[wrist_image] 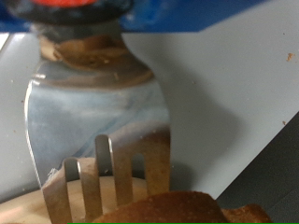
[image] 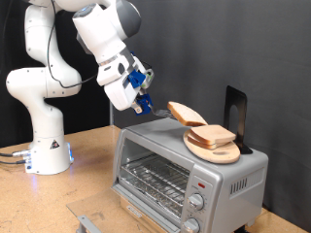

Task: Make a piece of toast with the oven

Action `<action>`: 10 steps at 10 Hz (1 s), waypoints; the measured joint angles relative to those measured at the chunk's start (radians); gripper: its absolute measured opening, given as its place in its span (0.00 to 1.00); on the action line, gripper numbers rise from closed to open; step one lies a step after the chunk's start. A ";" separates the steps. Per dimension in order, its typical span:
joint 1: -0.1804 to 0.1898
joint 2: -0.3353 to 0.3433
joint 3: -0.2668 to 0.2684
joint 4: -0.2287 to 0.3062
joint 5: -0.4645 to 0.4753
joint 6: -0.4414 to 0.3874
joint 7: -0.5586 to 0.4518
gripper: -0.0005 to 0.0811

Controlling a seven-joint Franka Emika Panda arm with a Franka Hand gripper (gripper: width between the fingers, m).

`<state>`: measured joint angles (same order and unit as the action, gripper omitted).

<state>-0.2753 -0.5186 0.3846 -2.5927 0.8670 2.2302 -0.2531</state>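
Toast shows at the wrist view's bottom edge, riding the tines of a metal fork clenched in the gripper. Exterior view: slice tilted, lifted off the round wooden board where two other slices rest, atop the oven. Oven door open, rack bare. Step judged: carrying bread off the board. Getting it inside calls for the door to stay open.
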 joint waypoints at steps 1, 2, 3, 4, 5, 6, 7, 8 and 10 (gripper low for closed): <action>-0.001 -0.001 -0.002 -0.004 -0.001 0.000 0.000 0.61; -0.002 -0.001 -0.004 -0.010 -0.003 0.000 0.000 0.61; -0.006 -0.001 -0.005 -0.016 -0.006 0.000 0.000 0.61; -0.007 -0.001 -0.005 -0.024 -0.007 0.000 0.000 0.61; -0.010 -0.002 -0.005 -0.033 -0.014 0.000 0.000 0.61; -0.012 -0.002 -0.005 -0.044 -0.031 -0.002 0.000 0.61; -0.016 -0.002 -0.005 -0.056 -0.052 -0.002 0.001 0.61; -0.019 -0.001 -0.005 -0.068 -0.072 -0.002 0.004 0.61; -0.028 0.002 -0.005 -0.086 -0.095 -0.002 0.011 0.61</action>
<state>-0.3034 -0.5171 0.3795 -2.6784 0.7716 2.2283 -0.2422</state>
